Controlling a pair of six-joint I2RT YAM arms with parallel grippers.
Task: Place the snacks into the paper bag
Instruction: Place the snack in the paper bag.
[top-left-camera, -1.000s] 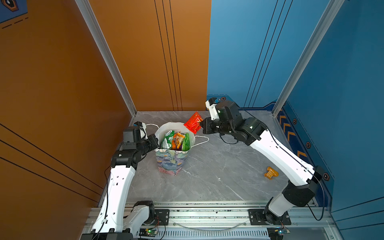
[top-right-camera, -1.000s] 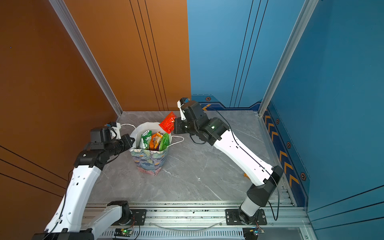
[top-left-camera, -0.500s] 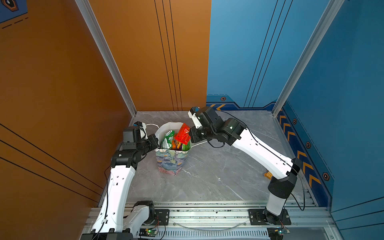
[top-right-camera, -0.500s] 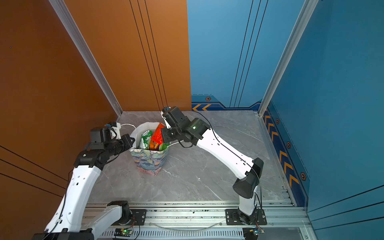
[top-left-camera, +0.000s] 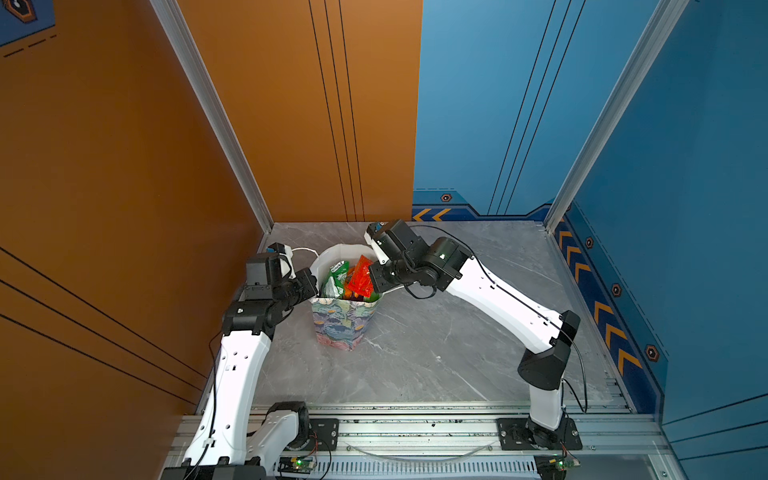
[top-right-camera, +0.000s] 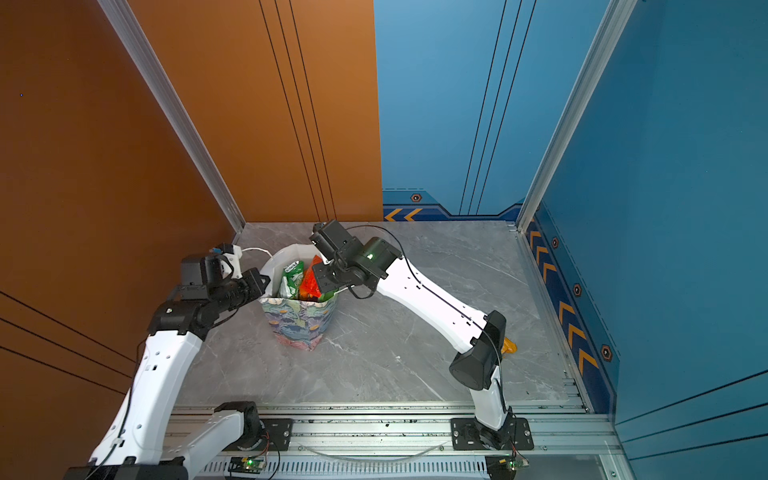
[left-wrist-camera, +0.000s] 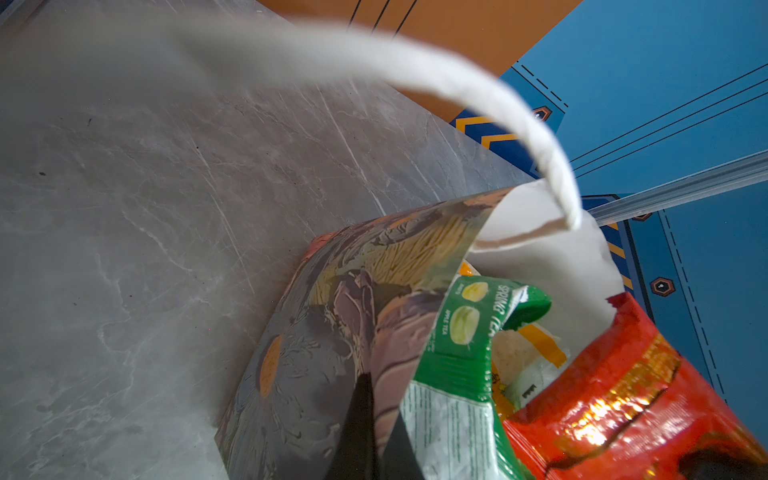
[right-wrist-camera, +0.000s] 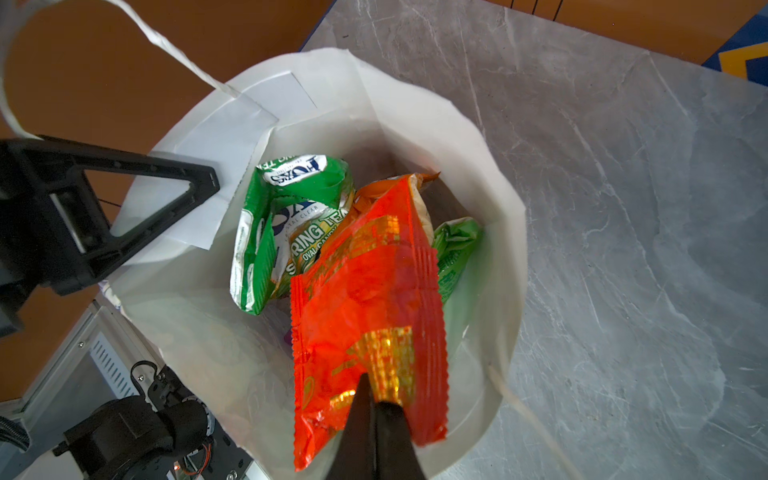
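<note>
The paper bag (top-left-camera: 345, 322) (top-right-camera: 299, 326) stands upright at the table's left, and my left gripper (top-left-camera: 312, 286) (left-wrist-camera: 374, 399) is shut on its near-left rim. My right gripper (top-left-camera: 374, 277) (right-wrist-camera: 374, 390) is shut on a small red packet (top-left-camera: 360, 277) (top-right-camera: 309, 282) (right-wrist-camera: 365, 299), which hangs in the bag's open mouth. Below it inside the bag lie a green-white packet (right-wrist-camera: 282, 216) (left-wrist-camera: 457, 332), an orange one (right-wrist-camera: 374, 189) and a green one (right-wrist-camera: 457, 241). A yellow-orange packet (top-right-camera: 509, 345) lies on the table at the right, half hidden behind my right arm's elbow.
The grey marble table (top-left-camera: 436, 345) is walled in orange on the left and blue on the right, with the back wall half orange, half blue. An aluminium rail (top-left-camera: 415, 432) runs along its front edge. The bag's white cord handles (left-wrist-camera: 457, 87) (right-wrist-camera: 528, 415) hang loose outside its rim.
My right gripper has carried the red packet leftwards from above the bag's right rim to its mouth and lowered it in. The left arm and the bag have stayed put.
</note>
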